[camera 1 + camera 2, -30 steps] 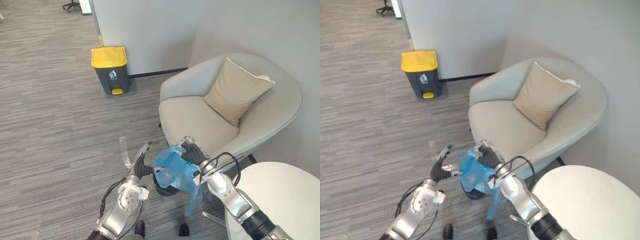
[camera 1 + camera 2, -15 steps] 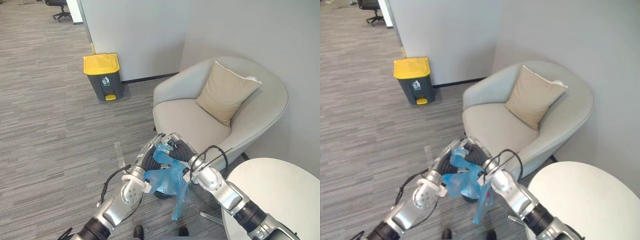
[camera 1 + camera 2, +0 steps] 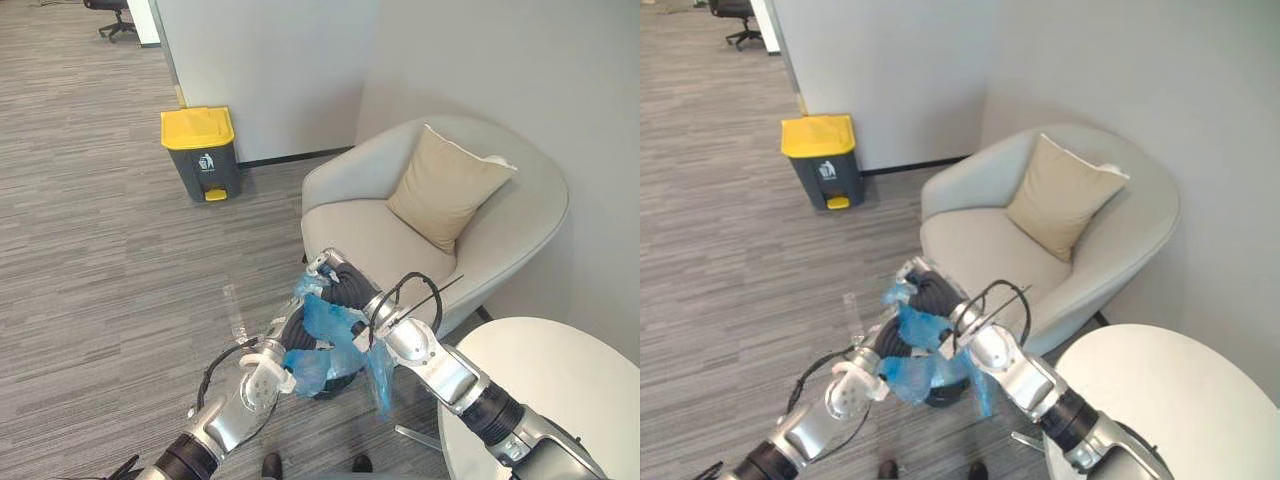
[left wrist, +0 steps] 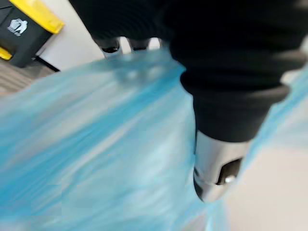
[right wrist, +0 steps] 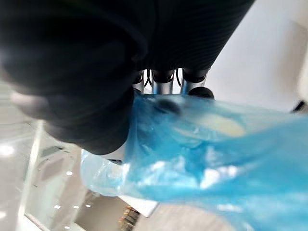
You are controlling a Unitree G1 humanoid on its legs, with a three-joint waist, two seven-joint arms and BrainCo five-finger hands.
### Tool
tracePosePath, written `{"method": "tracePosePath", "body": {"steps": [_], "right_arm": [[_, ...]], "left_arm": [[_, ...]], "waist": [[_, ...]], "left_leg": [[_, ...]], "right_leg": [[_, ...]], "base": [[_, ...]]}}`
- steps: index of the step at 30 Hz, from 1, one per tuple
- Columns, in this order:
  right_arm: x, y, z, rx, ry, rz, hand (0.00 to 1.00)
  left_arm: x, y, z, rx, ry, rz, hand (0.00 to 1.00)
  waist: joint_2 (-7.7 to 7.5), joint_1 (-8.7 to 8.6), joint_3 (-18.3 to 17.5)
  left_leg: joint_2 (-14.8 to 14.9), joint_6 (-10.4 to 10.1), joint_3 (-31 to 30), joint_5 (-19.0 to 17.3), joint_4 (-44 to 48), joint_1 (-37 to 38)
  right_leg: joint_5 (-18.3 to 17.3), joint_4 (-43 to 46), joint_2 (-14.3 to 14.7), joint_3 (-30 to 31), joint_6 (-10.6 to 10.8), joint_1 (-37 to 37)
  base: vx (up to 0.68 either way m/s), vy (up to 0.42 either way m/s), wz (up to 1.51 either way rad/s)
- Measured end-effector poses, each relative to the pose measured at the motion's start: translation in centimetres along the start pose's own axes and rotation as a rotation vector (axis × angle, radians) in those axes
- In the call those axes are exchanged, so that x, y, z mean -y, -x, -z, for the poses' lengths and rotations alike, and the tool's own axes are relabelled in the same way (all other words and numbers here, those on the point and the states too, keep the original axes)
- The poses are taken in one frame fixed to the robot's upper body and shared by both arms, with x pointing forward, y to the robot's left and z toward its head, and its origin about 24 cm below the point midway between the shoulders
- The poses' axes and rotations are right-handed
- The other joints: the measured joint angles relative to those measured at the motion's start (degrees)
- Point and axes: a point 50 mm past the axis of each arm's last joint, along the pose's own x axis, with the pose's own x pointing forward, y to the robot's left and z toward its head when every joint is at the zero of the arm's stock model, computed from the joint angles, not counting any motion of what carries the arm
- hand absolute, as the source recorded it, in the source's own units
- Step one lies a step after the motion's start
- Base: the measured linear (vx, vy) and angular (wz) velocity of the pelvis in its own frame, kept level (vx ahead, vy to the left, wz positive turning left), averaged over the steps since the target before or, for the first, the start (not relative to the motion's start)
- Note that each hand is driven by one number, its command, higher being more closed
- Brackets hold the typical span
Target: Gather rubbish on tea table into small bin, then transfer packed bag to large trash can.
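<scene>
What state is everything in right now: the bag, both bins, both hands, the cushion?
Bag: bunched, held in the right hand.
Left hand: open against bag.
Right hand: shut on bag.
Small bin: on the floor under the bag, mostly hidden.
Trash can: upright, lid shut.
Cushion: leaning against the chair back.

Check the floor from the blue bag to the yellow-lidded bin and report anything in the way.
Nothing visible blocks it. The blue bag, gripped by the right hand, has bare carpet between it and the yellow-lidded bin by the wall. The armchair sits aside. The bin's lid is shut.
</scene>
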Motion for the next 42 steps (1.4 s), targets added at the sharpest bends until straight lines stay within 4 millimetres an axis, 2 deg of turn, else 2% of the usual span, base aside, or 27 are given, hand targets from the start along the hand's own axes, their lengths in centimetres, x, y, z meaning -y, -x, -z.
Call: {"method": "tracePosePath", "body": {"steps": [7, 12, 19, 24, 26, 27, 31, 42], "right_arm": [[-0.6, -0.7, -0.7, 0.028, -0.072, 0.013, 1.00], [-0.7, -1.4, -1.3, 0.059, -0.100, 0.014, 1.00], [-1.6, -2.1, -2.2, 0.092, -0.208, 0.005, 1.00], [-4.8, -2.5, -3.1, 0.111, -0.287, -0.082, 1.00], [-5.3, -2.5, -3.3, 0.112, -0.299, -0.101, 1.00], [-5.5, -2.5, -3.3, 0.113, -0.311, -0.098, 1.00], [-6.0, -2.3, -3.3, 0.100, -0.374, -0.096, 1.00], [-7.0, -1.5, -2.9, 0.066, -0.456, -0.113, 1.00]], "left_arm": [[1.0, 0.4, 1.5, -0.098, 0.043, 0.001, 0.00], [1.0, 1.0, 2.3, -0.150, 0.059, -0.017, 0.00], [0.8, 1.4, 2.9, -0.208, 0.109, -0.069, 0.00], [2.5, 0.8, 1.9, -0.229, 0.139, -0.087, 0.00], [2.7, 0.5, 1.5, -0.225, 0.139, -0.095, 0.00], [2.6, 0.3, 1.4, -0.221, 0.131, -0.109, 1.00], [2.3, -0.3, 1.7, -0.233, 0.103, -0.134, 1.00], [2.0, -0.3, 2.1, -0.275, 0.136, -0.176, 1.00]], "waist": [[-0.15, 0.01, -0.10], [-0.24, 0.03, -0.15], [-1.09, 0.15, -0.70], [-1.11, 0.25, -0.71], [-1.12, 0.25, -0.70], [-1.12, 0.26, -0.70], [-1.12, 0.15, -0.70], [-1.20, -0.23, -0.66]], "left_leg": [[0.49, -0.16, 0.48, -0.06, -0.01, 0.17], [0.51, -0.20, 0.52, -0.06, -0.01, 0.17], [0.54, -0.25, 0.49, -0.11, -0.01, 0.18], [0.61, -0.35, 0.40, -0.19, -0.01, 0.18], [0.60, -0.35, 0.40, -0.18, -0.01, 0.18], [0.60, -0.35, 0.40, -0.18, -0.01, 0.19], [0.61, -0.35, 0.40, -0.17, -0.01, 0.26], [0.63, -0.36, 0.51, -0.17, -0.01, 0.42]], "right_leg": [[0.05, 0.04, 0.23, 0.52, -0.07, -0.20], [0.06, 0.03, 0.28, 0.60, -0.08, -0.31], [0.06, 0.04, 0.28, 0.59, -0.08, -0.12], [0.04, 0.14, 0.29, 0.50, -0.09, -0.12], [0.04, 0.22, 0.29, 0.50, -0.09, -0.15], [0.04, 0.39, 0.29, 0.50, -0.09, -0.20], [-0.07, 0.86, 0.27, 0.50, -0.13, -0.35], [-0.06, 0.84, 0.27, 0.59, -0.13, -0.30]], "base": [[-0.01, -0.003, -0.03], [0.00, 0.000, 0.00], [0.00, 0.000, 0.00], [0.00, 0.000, 0.00], [0.00, 0.000, 0.00], [0.00, 0.000, 0.00], [0.00, 0.000, 0.00], [0.00, 0.000, 0.00]]}}
